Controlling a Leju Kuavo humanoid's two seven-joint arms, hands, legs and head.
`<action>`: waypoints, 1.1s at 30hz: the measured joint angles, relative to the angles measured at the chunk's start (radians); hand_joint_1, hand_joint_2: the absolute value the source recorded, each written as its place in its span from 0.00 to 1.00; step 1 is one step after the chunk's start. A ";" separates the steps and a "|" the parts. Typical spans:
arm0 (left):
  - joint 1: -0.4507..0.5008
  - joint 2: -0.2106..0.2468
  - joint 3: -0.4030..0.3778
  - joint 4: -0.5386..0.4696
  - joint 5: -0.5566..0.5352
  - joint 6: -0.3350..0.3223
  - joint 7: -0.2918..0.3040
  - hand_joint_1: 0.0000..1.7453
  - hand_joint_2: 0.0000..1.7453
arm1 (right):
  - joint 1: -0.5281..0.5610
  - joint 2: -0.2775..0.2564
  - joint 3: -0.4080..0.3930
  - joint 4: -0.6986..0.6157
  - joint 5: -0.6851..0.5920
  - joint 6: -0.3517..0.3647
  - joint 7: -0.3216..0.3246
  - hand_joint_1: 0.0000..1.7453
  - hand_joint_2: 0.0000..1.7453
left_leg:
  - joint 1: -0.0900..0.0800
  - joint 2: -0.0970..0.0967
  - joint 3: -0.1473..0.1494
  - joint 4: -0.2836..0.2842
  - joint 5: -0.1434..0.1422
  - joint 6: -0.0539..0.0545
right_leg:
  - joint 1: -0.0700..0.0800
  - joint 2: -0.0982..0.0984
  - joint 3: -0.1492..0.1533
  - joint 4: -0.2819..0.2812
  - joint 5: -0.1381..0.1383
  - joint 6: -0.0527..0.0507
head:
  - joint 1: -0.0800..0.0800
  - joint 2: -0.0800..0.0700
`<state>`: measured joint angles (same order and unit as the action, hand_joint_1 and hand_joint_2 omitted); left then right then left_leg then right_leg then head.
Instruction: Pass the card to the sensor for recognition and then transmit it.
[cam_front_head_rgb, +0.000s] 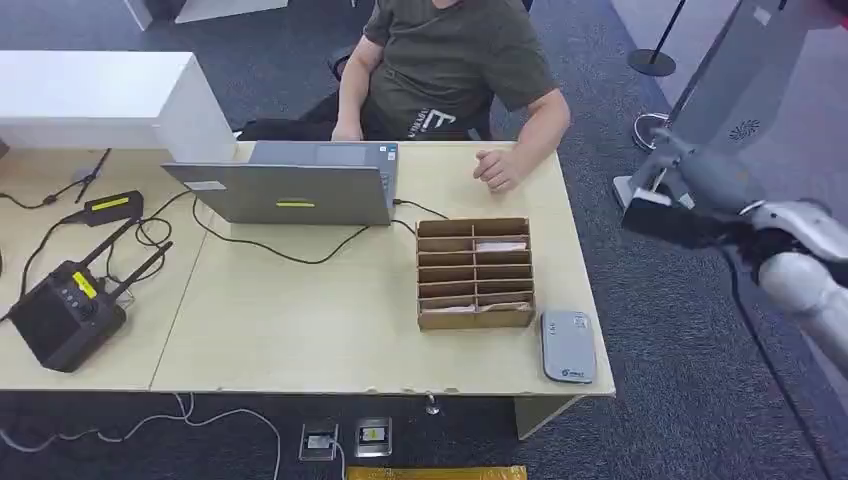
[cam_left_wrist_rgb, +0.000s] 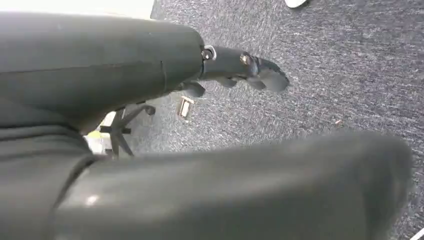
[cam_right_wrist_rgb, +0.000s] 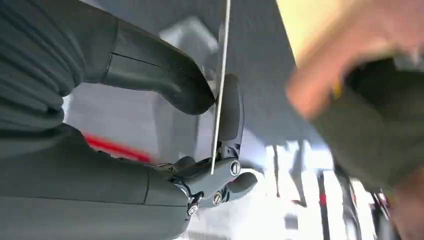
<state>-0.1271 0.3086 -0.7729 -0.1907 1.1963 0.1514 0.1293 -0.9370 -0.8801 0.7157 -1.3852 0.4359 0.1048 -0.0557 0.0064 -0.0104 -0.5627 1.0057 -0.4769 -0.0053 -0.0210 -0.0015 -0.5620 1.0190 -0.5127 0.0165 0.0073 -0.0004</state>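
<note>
Card (cam_right_wrist_rgb: 218, 85) pinched edge-on in R hand (cam_right_wrist_rgb: 200, 135), off desk (cam_front_head_rgb: 300, 330).

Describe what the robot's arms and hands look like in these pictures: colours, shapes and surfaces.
The right arm is silver-white, rounded and glossy, ending in a dark hand. Up close, the right hand has a grey ribbed cover, a thick smooth grey thumb and darker fingers with round metal screws. The left hand looks dark grey, with slim fingers.
</note>
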 joint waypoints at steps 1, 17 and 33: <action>0.000 -0.002 0.000 0.000 0.001 0.005 0.010 0.00 0.00 | -0.051 0.006 0.000 0.007 0.012 0.005 -0.009 1.00 1.00 | 0.000 -0.002 -0.001 0.000 0.000 0.000 | 0.000 -0.002 0.000 0.000 0.000 0.000 | 0.000 0.000; -0.007 -0.023 -0.010 0.000 -0.008 -0.023 -0.010 0.00 0.00 | -0.323 0.364 0.079 0.491 0.245 -0.298 -0.218 1.00 1.00 | 0.002 -0.004 -0.003 0.000 0.002 -0.001 | 0.002 -0.003 -0.001 0.000 0.001 -0.001 | 0.000 0.000; -0.008 -0.018 -0.051 0.000 -0.045 -0.048 0.001 0.00 0.00 | -0.313 0.581 0.104 0.820 0.297 -0.319 -0.198 1.00 1.00 | 0.002 -0.005 -0.003 0.001 0.002 -0.001 | 0.003 -0.004 -0.001 -0.001 0.001 -0.001 | 0.000 0.000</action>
<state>-0.1353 0.2907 -0.8240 -0.1907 1.1517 0.1034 0.1305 -1.2504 -0.2995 0.8198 -0.5653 0.7332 -0.2144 -0.2541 0.0088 -0.0150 -0.5658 1.0063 -0.4744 -0.0067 -0.0181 -0.0051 -0.5632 1.0183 -0.5119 0.0158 0.0072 -0.0004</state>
